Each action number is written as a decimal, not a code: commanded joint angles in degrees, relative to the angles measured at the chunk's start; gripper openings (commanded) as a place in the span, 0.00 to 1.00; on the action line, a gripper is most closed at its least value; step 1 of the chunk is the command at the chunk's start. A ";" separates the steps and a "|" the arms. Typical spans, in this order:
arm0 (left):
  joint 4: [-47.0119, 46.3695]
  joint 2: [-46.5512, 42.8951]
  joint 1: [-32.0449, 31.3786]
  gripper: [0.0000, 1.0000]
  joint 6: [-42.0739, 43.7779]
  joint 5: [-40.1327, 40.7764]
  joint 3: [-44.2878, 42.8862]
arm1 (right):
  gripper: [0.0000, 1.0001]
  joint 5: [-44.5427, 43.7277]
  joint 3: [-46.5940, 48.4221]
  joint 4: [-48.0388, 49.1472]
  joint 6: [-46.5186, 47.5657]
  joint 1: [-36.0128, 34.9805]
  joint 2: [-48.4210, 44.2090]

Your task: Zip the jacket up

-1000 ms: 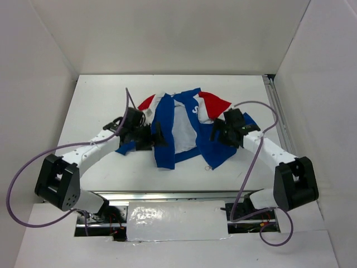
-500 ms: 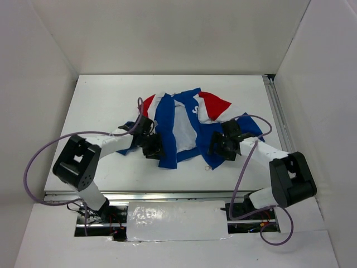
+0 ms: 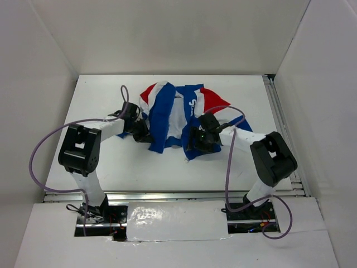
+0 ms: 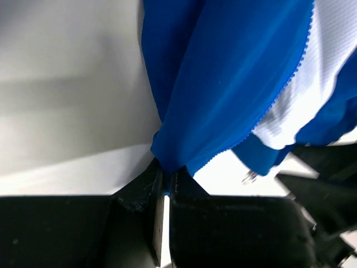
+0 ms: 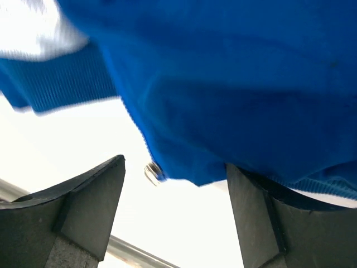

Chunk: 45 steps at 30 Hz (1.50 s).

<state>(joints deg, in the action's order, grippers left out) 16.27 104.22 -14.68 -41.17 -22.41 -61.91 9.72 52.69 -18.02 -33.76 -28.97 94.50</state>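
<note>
The jacket lies open on the white table, blue front panels apart over a white lining, red shoulders at the back. My left gripper is shut on the bottom corner of the jacket's left front panel; in the left wrist view the blue fabric is pinched between the jaws of that gripper. A zipper edge runs up that panel. My right gripper stands open around the right panel's lower corner. A small metal zipper piece hangs between the fingers of this gripper.
White walls enclose the table on three sides. A metal rail runs along the right edge. Purple cables loop from both arms above the table. The two grippers work close together at the jacket's hem.
My left gripper has closed on the left panel's corner. My right arm has swung inward, bunching the jacket's hem. The right jaws have narrowed a little.
</note>
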 commanded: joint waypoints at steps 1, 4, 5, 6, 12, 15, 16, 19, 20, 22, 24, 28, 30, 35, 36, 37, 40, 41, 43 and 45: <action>-0.90 -1.47 1.93 0.05 3.37 -1.41 -2.69 | 0.79 0.67 4.34 0.18 0.18 -2.66 0.95; -0.46 -6.12 0.10 0.21 4.25 0.00 -0.85 | 0.79 -5.20 5.23 -2.62 3.77 -5.04 -4.12; -0.37 -9.01 -0.61 0.26 4.25 0.87 0.81 | 0.78 -7.49 5.32 -4.46 4.66 -6.78 -5.28; -0.45 -10.43 -1.05 0.32 4.34 2.10 1.78 | 0.78 -9.52 5.58 -5.52 5.45 -7.67 -6.33; 1.56 -16.86 -2.64 0.98 5.57 7.02 2.76 | 0.76 -17.80 7.34 -9.84 5.37 -10.76 -6.27; 2.71 -16.42 -2.46 0.99 6.54 8.44 1.97 | 0.75 -16.31 7.61 -8.44 5.63 -10.84 -3.55; 2.97 -15.73 -2.20 0.99 6.54 8.35 1.79 | 0.75 -15.96 7.87 -8.26 5.46 -10.93 -2.66; 3.33 -13.62 -2.02 0.99 6.45 8.08 1.09 | 0.75 -16.39 10.06 -9.13 6.07 -11.19 0.94; 3.50 -13.17 -1.94 0.99 6.28 8.26 1.09 | 0.75 -16.66 11.02 -9.49 6.33 -11.19 1.73; 3.50 -12.30 -1.76 0.99 6.10 8.26 1.09 | 0.75 -17.01 11.65 -9.84 7.04 -11.11 3.84; 2.89 -12.38 -1.58 0.99 6.27 7.65 1.27 | 0.74 -15.87 12.26 -10.10 7.30 -11.11 5.77; 3.06 -12.99 -1.41 0.99 7.06 8.78 0.56 | 0.71 -13.76 12.00 -9.49 6.42 -11.19 8.77; 3.15 -13.26 -1.41 0.99 7.59 9.49 -0.22 | 0.69 -13.49 12.09 -9.49 6.08 -11.11 10.00; 3.77 -11.77 -1.58 0.99 8.47 10.46 -1.11 | 0.59 -13.76 11.39 -8.79 5.81 -11.11 11.85; 4.03 -11.24 -1.58 0.99 8.65 10.37 -1.02 | 0.58 -13.50 11.47 -8.96 5.72 -11.02 12.11; 4.12 -10.89 -1.58 0.99 8.56 10.46 -1.02 | 0.52 -13.23 11.47 -8.70 5.72 -11.02 12.72; 4.47 -10.62 -2.28 0.99 8.39 11.43 -0.41 | 0.45 -12.53 11.30 -8.70 5.20 -11.11 13.87; 4.56 -10.80 -2.46 0.99 8.38 11.78 -0.23 | 0.45 -12.79 11.56 -9.48 4.93 -11.11 14.22; 4.82 -10.88 -2.90 0.99 8.30 12.04 -0.23 | 0.45 -13.76 12.17 -10.19 4.67 -11.37 15.27; 4.73 -11.15 -3.34 0.99 8.30 11.87 -0.14 | 0.50 -16.90 13.49 -12.64 2.83 -11.81 16.59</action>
<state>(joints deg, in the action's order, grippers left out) 20.97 93.30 -17.17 -34.26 -11.18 -61.30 -5.56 66.35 -28.03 -28.16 -39.90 105.41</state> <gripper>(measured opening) 0.993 0.470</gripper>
